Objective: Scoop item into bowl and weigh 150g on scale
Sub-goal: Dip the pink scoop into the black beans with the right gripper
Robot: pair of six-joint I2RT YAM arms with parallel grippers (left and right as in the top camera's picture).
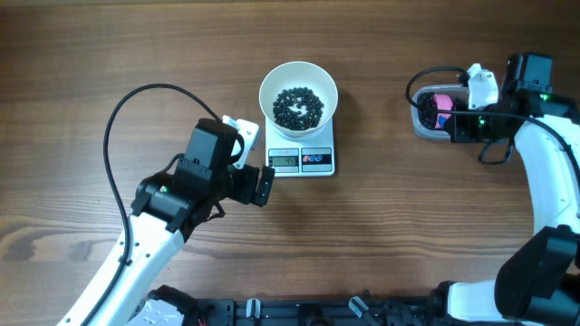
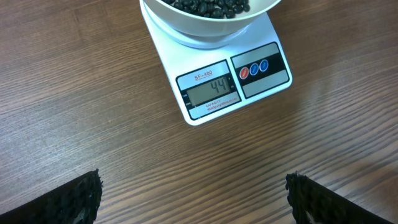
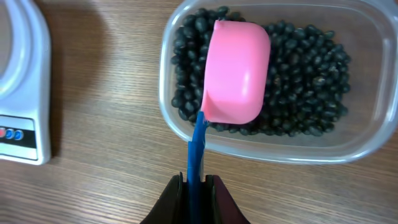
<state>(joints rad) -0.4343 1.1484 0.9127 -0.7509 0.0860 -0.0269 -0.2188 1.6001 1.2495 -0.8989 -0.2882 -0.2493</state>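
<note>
While your right gripper [image 3: 194, 182] has its fingers clamped on the blue handle [image 3: 198, 146] of the pink scoop [image 3: 236, 71], the scoop's cup sits over the black beans [image 3: 305, 81] in the clear tub [image 3: 367, 146], at about 2 o'clock on the table [image 1: 91, 54] in the overhead view. Your left gripper [image 2: 196, 198] hangs with its fingers wide apart, gripping nothing, above bare wood at 8 o'clock from the scale [image 2: 163, 56]. The white bowl [image 2: 205, 30] stands on the scale, near 12 o'clock, with a dark heap of beans in its middle. The display [image 2: 211, 91] reads 44. Bowl and tub are well apart.
</note>
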